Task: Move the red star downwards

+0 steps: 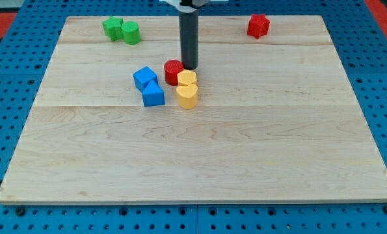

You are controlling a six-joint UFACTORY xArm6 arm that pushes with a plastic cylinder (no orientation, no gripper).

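The rod's tip (190, 67), holding nothing, rests beside the red cylinder (173, 71) mid-board, well apart from the red star (258, 25) at the view's top right, so the approach probably comes next.

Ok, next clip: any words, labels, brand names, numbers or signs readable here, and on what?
None. The wooden board, the rod above my tip, the red star and the red, blue, yellow and green blocks all carry no print.
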